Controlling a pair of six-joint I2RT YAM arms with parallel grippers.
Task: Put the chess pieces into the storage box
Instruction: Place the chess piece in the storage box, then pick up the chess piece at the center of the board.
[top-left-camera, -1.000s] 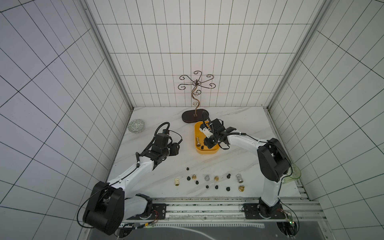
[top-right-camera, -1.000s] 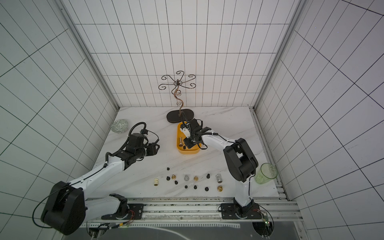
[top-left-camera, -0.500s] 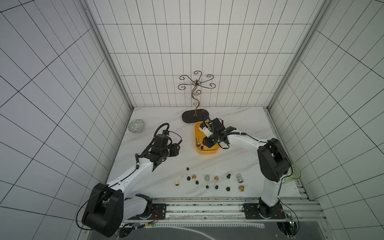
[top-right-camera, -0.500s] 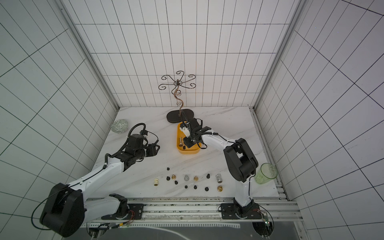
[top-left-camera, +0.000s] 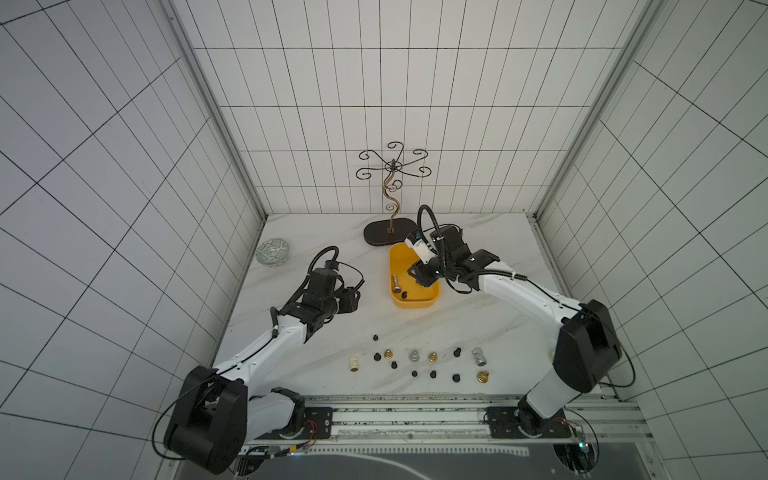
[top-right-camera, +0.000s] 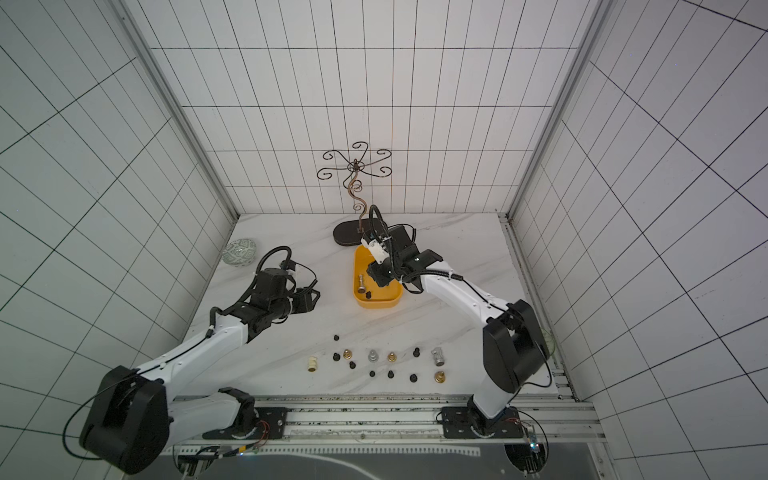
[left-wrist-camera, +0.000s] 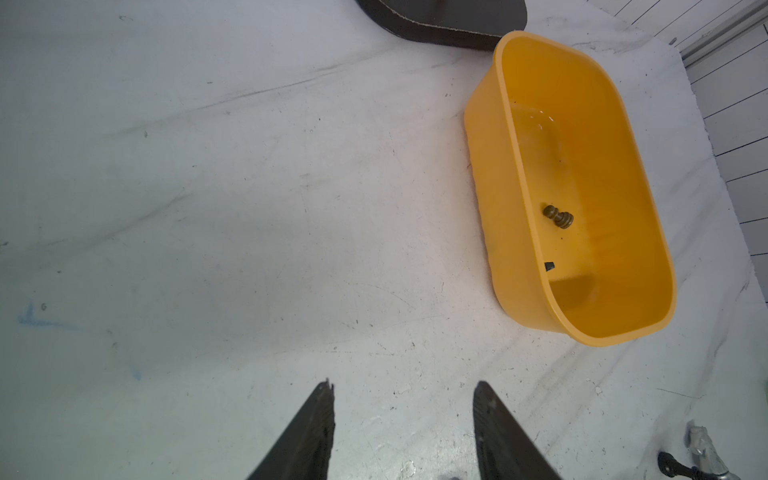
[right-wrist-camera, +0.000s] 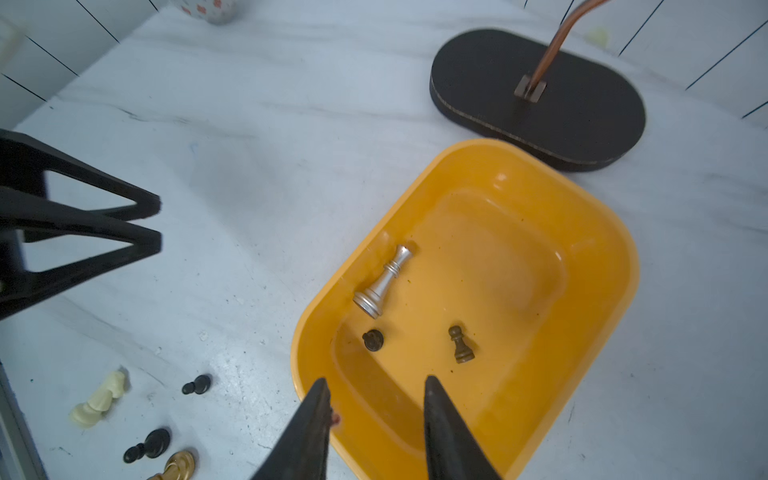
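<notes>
Right gripper hangs low over the near end of the storage box; jaws spread, nothing between them. I judge this to be the release end of a drop, kept low so a piece cannot bounce over the rim.

Just beyond its fingertips, inside the box: a silver piece on its side; a black pawn tipped over just beside the silver's foot; a brass pawn a little apart from both.

Left gripper hovers over bare table; jaws spread, empty; the box lies ahead of its fingertips and off to one side. I take it as parked clear so the two arms do not meet at the tub.

The remaining chess pieces are scattered behind both hands, toward the arm bases, well apart from the box; the cream piece lies toppled at the left arm's end of the scatter.

In the way:
- The stand base sits just beyond the box's far end; whether they touch I cannot tell; that end is crowded for an approach.
- The pawns lie close together; spread jaws may knock neighbours.
- The patterned bowl, outboard of the left hand, is no hindrance.
</notes>
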